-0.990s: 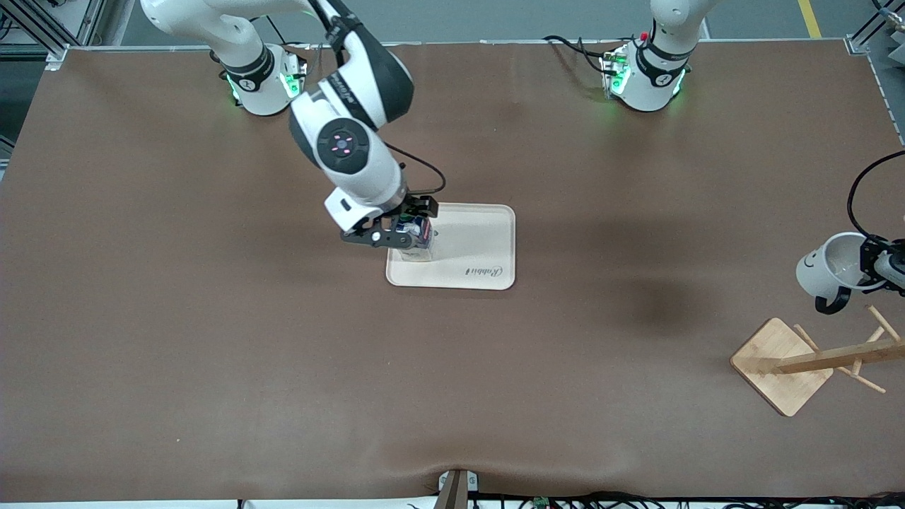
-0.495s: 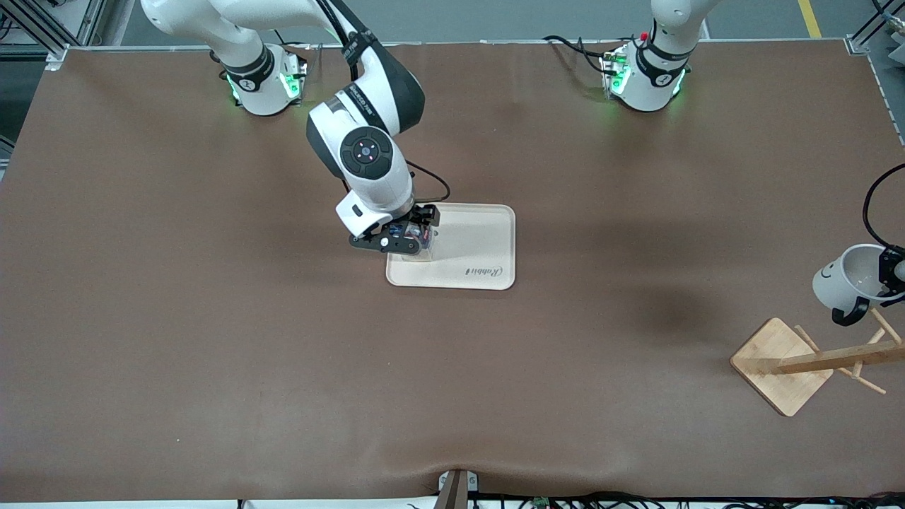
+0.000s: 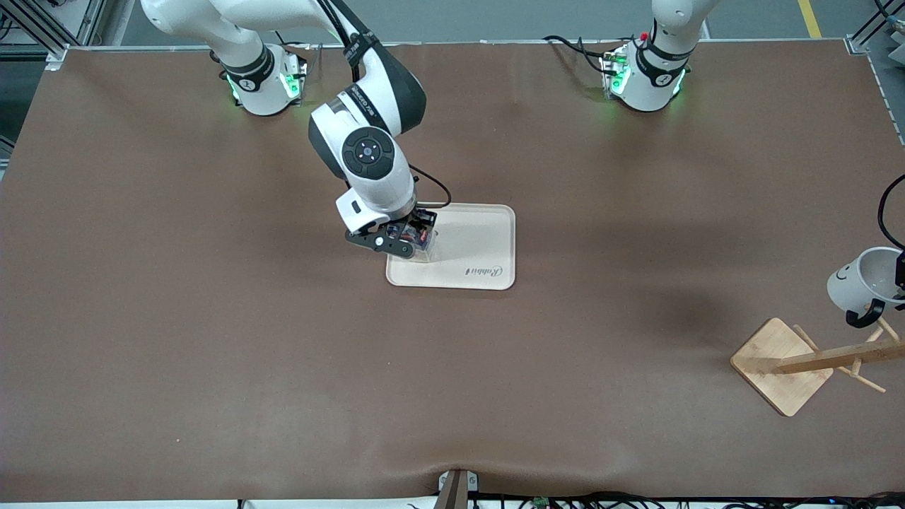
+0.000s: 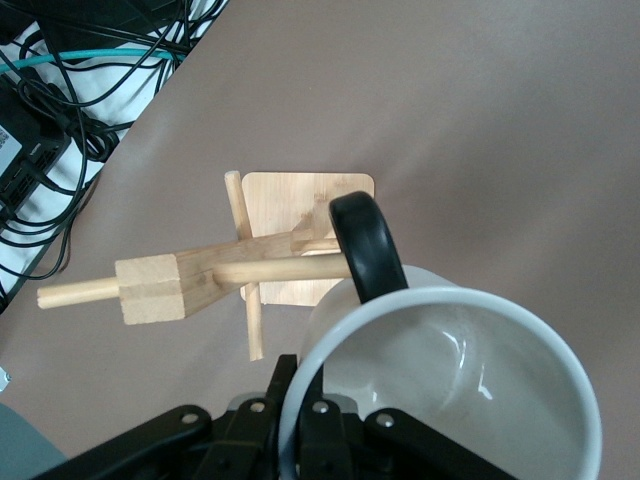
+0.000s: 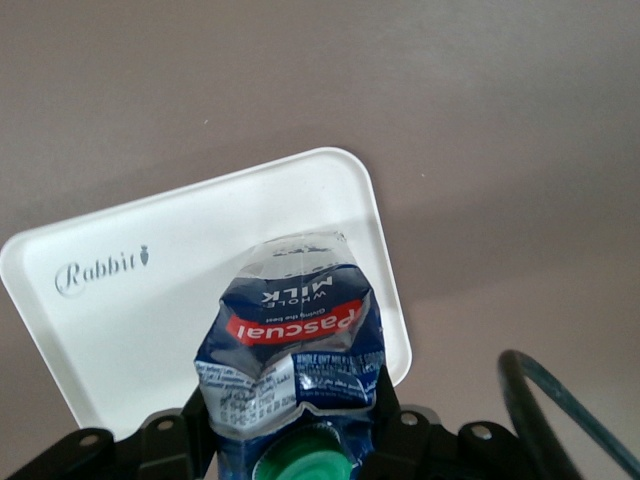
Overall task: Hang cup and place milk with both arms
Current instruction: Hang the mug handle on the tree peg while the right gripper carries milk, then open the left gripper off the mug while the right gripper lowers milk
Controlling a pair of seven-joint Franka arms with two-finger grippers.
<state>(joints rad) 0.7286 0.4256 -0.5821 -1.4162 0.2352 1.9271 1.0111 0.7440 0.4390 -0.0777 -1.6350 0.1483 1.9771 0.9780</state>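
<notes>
My right gripper (image 3: pixel 403 238) is closing on the blue milk carton (image 3: pixel 422 241), which stands on the cream tray (image 3: pixel 481 244) at the corner toward the right arm's end. In the right wrist view the carton (image 5: pixel 295 345) shows its red label and green cap (image 5: pixel 305 458) between the fingers (image 5: pixel 385 405). My left gripper (image 3: pixel 901 279) is shut on the rim of the white smiley cup (image 3: pixel 866 283), held over the wooden rack (image 3: pixel 831 357). In the left wrist view the cup (image 4: pixel 450 385) has its black handle (image 4: pixel 365 245) against a rack peg (image 4: pixel 280 270).
The rack's square bamboo base (image 3: pixel 778 364) sits at the left arm's end of the table, its post leaning out of the front view. The tray carries a "Rabbit" mark (image 3: pixel 484 271). Cables (image 4: pixel 60 120) lie off the table edge in the left wrist view.
My left gripper has carried the cup down toward the rack pegs and toward the table's end. My right gripper has come down to the milk on the tray corner and its wrist has turned.
</notes>
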